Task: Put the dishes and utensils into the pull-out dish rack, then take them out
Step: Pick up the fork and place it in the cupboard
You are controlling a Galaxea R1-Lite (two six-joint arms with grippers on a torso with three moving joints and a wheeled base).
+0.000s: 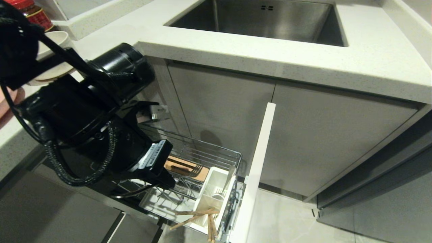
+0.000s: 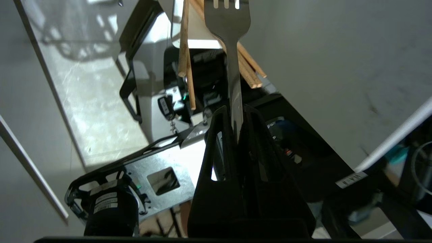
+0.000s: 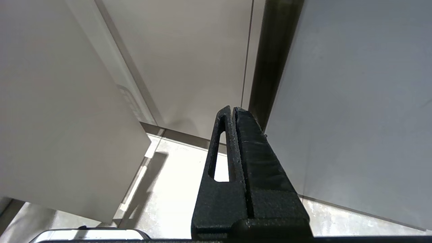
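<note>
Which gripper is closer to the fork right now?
Left. The left gripper is shut on the fork, whose tines stick out past its fingers. The right gripper is shut, holds nothing and faces cabinet panels, with no fork in its view.

Black left gripper (image 2: 236, 113), matte. Silver fork (image 2: 229, 44), plain. Light wood chopsticks (image 1: 197, 216), tan. Chrome wire rack (image 1: 202, 153), brown wooden strip (image 1: 187, 167), white utensil holder (image 1: 211, 192), white cabinet front (image 1: 258, 168). Off-white speckled countertop (image 1: 303, 64), grey steel sink (image 1: 270, 20). Off-white bowl (image 1: 55, 40); pink edge at far left, probably the plate (image 1: 6, 101). Red-lidded jar (image 1: 32, 11). Black right gripper (image 3: 233, 111). Grey cabinet doors (image 1: 320, 135).
</note>
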